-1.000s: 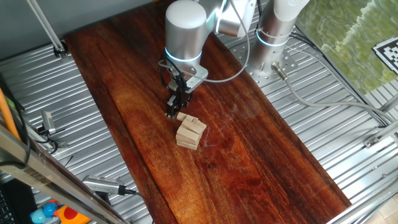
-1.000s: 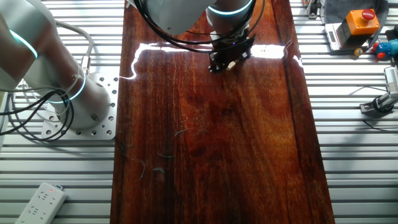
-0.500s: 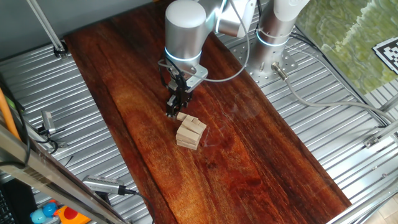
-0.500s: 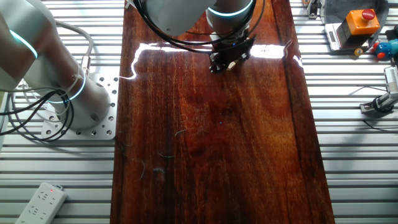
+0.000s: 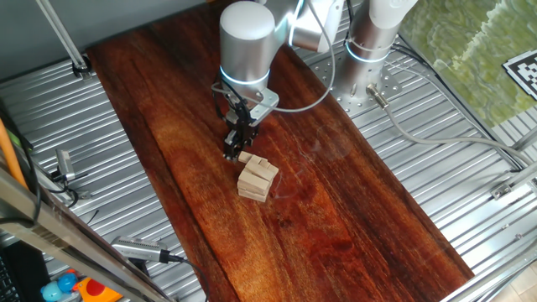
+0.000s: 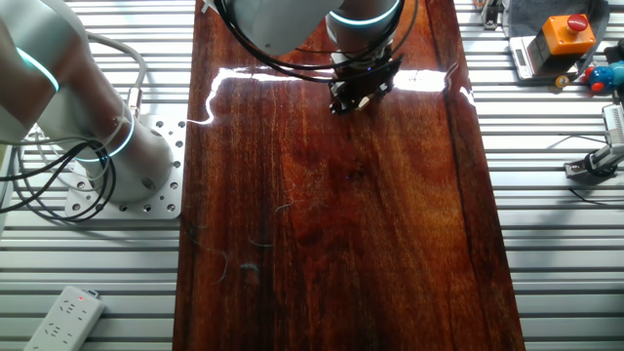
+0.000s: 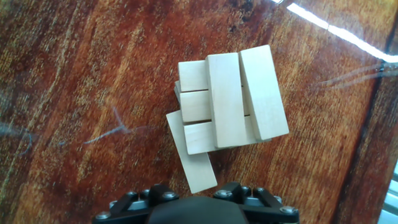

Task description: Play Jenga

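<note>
Wooden Jenga stack (image 5: pixel 257 178) sitting mid-tabletop (image 5: pixel 352 210)

I am hovering my tool (image 5: pixel 236 149) just beside the stack, one block (image 7: pixel 191 155) jutting out toward me; I cannot tell how far my fingers are parted.

Everything sits around a long dark reddish wooden board (image 5: pixel 319 201), glossy enough that a bright streak of light glares across its far end (image 6: pixel 429 80) in the other fixed view. Either side of the board is ribbed, silvery metal tabletop (image 6: pixel 565 253). Off the board's right edge in that view there's a box with an orange top and red button (image 6: pixel 558 34). Near the board's lower left corner lies a white power strip (image 6: pixel 60 317). In one fixed view, a greenish patterned surface (image 5: pixel 470 50) sits beyond the board's far right, with a black-and-white marker (image 5: pixel 524 69) on it.
</note>
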`<state>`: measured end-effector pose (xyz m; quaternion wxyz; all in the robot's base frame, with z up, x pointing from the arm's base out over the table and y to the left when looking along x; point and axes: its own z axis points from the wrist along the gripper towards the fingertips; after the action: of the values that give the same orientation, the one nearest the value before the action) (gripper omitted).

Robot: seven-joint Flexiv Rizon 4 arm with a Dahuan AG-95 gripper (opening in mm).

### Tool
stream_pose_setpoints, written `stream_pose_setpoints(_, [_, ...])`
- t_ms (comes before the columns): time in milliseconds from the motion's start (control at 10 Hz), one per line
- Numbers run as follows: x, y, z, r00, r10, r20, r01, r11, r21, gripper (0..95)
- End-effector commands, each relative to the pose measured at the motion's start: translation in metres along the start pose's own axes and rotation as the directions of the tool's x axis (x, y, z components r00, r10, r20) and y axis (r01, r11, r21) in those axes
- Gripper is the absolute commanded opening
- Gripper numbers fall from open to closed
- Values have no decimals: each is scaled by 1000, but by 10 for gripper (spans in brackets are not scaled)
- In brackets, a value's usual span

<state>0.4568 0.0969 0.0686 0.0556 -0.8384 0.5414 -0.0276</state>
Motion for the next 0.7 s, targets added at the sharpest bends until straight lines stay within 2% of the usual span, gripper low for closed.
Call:
stream_pose_setpoints(100, [0, 1, -1, 1000, 10, 3, -10, 1000, -5, 570])
stream_pose_setpoints(700, [-2, -2, 1, 1000, 6, 7, -6, 1000, -13, 570])
